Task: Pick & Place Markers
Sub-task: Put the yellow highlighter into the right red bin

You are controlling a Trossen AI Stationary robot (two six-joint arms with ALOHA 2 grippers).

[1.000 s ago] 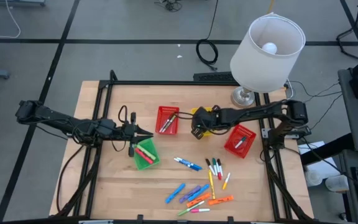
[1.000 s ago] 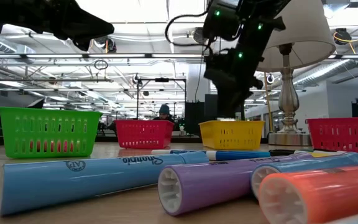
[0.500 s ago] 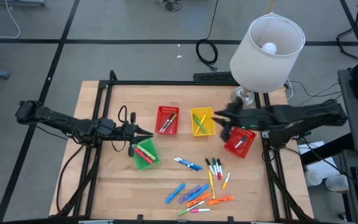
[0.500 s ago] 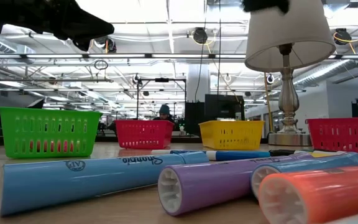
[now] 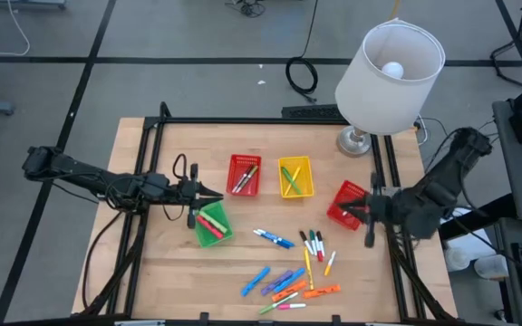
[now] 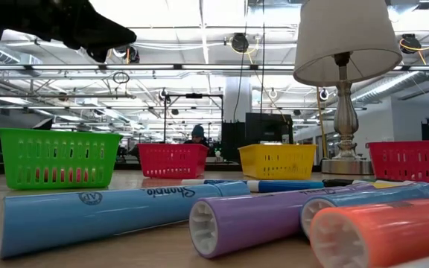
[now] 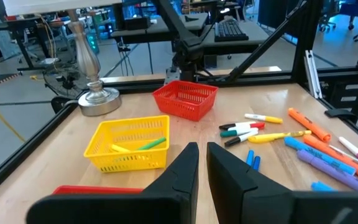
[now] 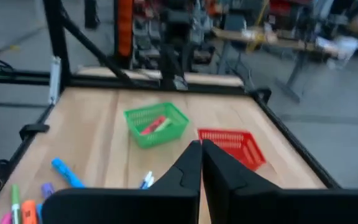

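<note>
Several loose markers (image 5: 293,267) lie flat on the wooden table near its front edge; they fill the low view close up (image 6: 259,216). More markers lie in the green basket (image 5: 211,224), the left red basket (image 5: 244,175) and the yellow basket (image 5: 295,177). My left gripper (image 5: 216,194) hangs slightly open and empty above the green basket's far edge, and shows in its own wrist view (image 7: 202,152). My right gripper (image 5: 352,210) is shut and empty over the right red basket (image 5: 347,201), and shows in its own wrist view (image 8: 201,149).
A lamp (image 5: 388,72) stands on its metal base (image 5: 356,140) at the table's far right corner. A black frame (image 5: 270,119) runs round the table. Bare wood lies between the baskets and the loose markers.
My right gripper has drawn back from over the yellow basket toward the table's right edge, leaving the low view, and now hangs over the right red basket. The yellow basket, hidden under it before, shows with its markers. My left arm has kept still.
</note>
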